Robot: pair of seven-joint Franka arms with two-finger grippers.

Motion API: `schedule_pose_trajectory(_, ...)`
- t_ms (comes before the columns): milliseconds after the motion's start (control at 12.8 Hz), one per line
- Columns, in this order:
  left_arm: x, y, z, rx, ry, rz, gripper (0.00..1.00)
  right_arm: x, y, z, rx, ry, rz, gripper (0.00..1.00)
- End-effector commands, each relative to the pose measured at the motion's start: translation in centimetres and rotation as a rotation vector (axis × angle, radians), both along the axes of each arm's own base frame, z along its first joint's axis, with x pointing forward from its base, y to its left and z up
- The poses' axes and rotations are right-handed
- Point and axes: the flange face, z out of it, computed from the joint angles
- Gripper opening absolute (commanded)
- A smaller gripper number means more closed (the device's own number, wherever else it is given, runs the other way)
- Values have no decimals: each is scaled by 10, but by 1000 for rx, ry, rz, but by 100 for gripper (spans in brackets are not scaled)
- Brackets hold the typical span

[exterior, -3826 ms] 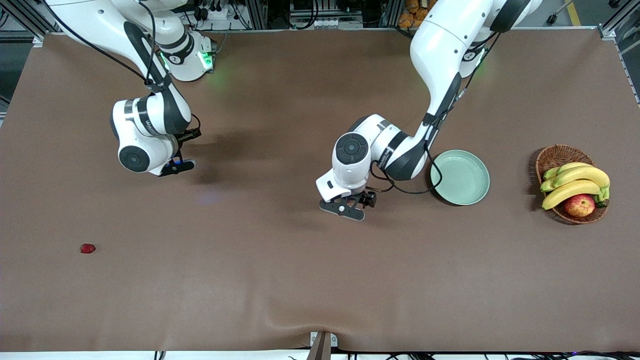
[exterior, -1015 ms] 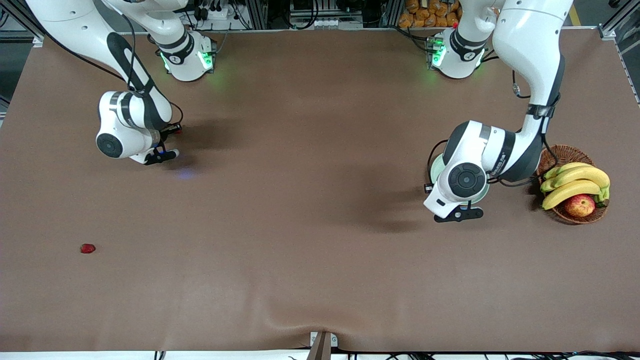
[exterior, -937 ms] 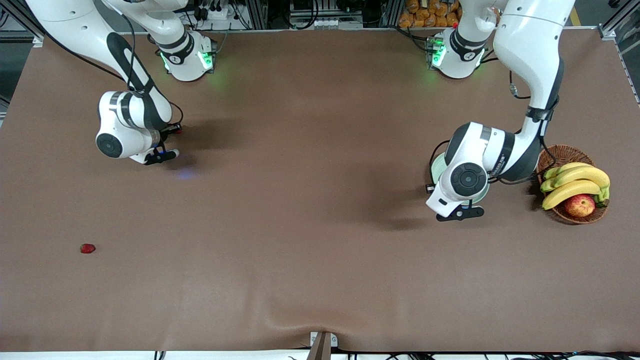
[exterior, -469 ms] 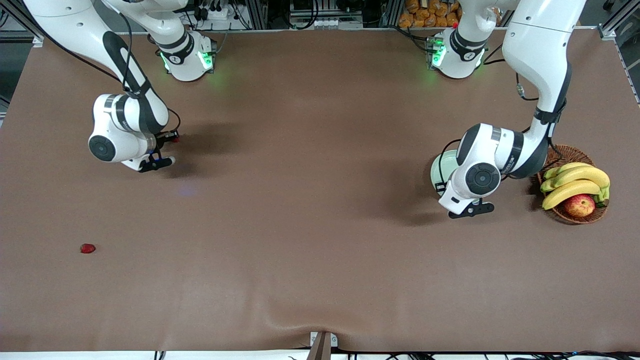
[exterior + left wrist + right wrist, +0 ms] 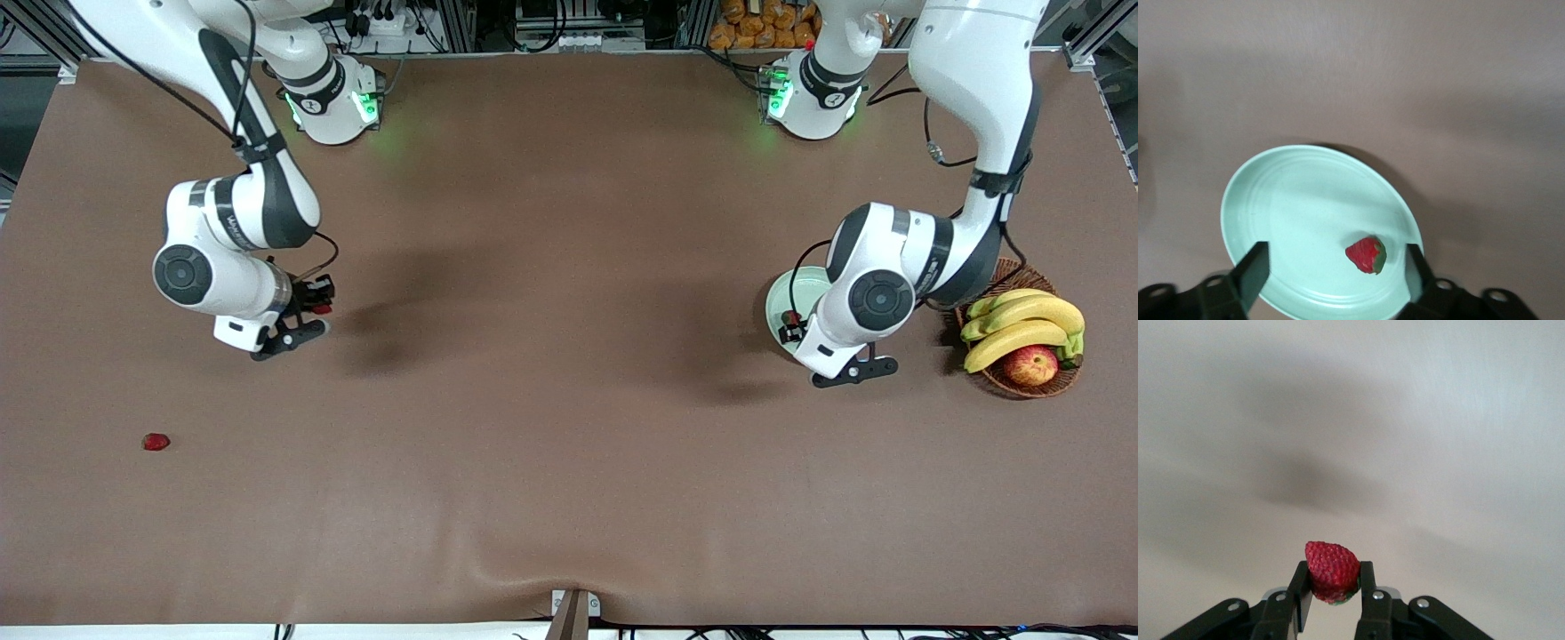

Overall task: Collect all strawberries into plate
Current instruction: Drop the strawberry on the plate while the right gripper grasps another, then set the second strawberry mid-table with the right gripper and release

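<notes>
The pale mint-green plate lies toward the left arm's end of the table, mostly hidden under the left arm. In the left wrist view the plate holds one strawberry. My left gripper hangs open above it, over the plate. My right gripper is up over the table toward the right arm's end, shut on a second strawberry, which also shows in the front view. A third strawberry lies on the table, nearer to the front camera.
A brown wicker basket with bananas and a red-yellow apple stands beside the plate at the left arm's end. The table is covered by a brown cloth.
My left arm carried a strawberry from the table's middle to the plate and let it go there. My right gripper rose from the table with its strawberry.
</notes>
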Motion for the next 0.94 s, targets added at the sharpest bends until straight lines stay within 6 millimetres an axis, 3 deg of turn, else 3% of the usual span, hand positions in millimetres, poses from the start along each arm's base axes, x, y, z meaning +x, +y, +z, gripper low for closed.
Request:
schedule_pose_trajectory(0, 5, -15, 39, -6, -67, 0, 100, 32, 61, 28, 18, -79, 66, 3)
schedule_pose_trajectory(156, 13, -43, 64, -20, -78, -18, 100, 52, 102, 47, 31, -140, 108, 3)
schedule_pose_trajectory(390, 21, -92, 87, -78, -124, 24, 100, 73, 188, 48, 89, -190, 94, 3)
schedule_pose_trajectory(625, 20, -149, 82, -109, -141, 87, 100, 83, 255, 8, 151, -254, 117, 4)
schedule_pose_trajectory(703, 24, -157, 77, -116, -148, 123, 100, 80, 273, -6, 171, -297, 132, 5)
schedule_pose_trajectory(859, 14, -186, 54, -122, -125, 199, 100, 70, 303, -36, 192, -350, 162, 6)
